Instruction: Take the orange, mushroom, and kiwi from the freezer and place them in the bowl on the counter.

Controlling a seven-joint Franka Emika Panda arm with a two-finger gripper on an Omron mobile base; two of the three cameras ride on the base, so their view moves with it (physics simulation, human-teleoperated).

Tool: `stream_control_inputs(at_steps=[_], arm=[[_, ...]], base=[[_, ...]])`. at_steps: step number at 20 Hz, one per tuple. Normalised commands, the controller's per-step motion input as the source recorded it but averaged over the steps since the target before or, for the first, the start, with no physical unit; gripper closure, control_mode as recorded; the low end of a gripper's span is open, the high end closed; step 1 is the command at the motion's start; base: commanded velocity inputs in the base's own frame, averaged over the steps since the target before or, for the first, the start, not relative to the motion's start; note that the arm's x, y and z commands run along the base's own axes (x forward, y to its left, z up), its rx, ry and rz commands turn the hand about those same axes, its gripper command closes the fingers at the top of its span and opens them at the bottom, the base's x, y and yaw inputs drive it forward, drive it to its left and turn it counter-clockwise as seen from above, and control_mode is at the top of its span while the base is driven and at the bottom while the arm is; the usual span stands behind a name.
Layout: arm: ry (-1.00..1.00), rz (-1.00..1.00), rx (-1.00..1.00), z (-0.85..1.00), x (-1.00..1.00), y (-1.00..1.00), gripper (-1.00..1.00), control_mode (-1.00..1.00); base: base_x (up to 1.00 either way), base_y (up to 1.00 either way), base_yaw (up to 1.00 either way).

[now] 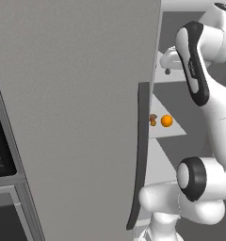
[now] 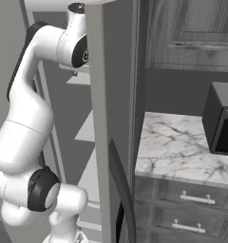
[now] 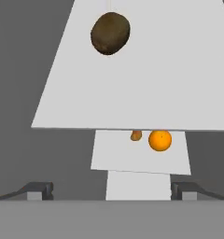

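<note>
Hand view: gripper (image 3: 112,190) fingers spread wide, nothing between them. Kiwi (image 3: 110,33) on upper pale freezer shelf (image 3: 179,84). Orange (image 3: 160,140) and mushroom (image 3: 136,136) side by side on shelf below. Left base view: freezer door (image 1: 77,117) open, orange, mushroom visible past its edge.

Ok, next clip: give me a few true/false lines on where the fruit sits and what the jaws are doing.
1. The kiwi lies on a higher freezer shelf than the orange. True.
2. The gripper is closed on the orange. False: its jaws stand wide open with nothing between them.
3. The mushroom sits beside the orange on the same shelf. True.
4. The freezer door is shut. False: it stands open, with the shelves in sight past its edge.
5. The orange already rests on the counter. False: it is inside the freezer.
</note>
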Motion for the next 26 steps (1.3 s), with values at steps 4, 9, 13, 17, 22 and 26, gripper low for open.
stream_control_inputs(at_steps=[4, 9, 13, 17, 22, 26], arm=[[-0.31, 0.11, 0.07, 0.00, 0.20, -0.01, -1.00, -1.00], [0.02, 0.03, 0.02, 0.00, 0.63, 0.00, -1.00, -1.00], [-0.04, 0.02, 0.00, 0.00, 0.52, 0.00, -1.00, -1.00], [-0.03, 0.05, 0.00, -0.14, 0.49, 0.02, -1.00, -1.00], [0.00, 0.06, 0.02, -0.05, 0.61, 0.00, -1.00, -1.00], [0.00, 0.01, 0.00, 0.00, 0.65, 0.03, -1.00, -1.00]], base=[[0.00, 0.00, 0.00], [0.00, 0.00, 0.00], [0.00, 0.00, 0.00], [0.00, 0.00, 0.00], [0.00, 0.00, 0.00], [0.00, 0.00, 0.00]])
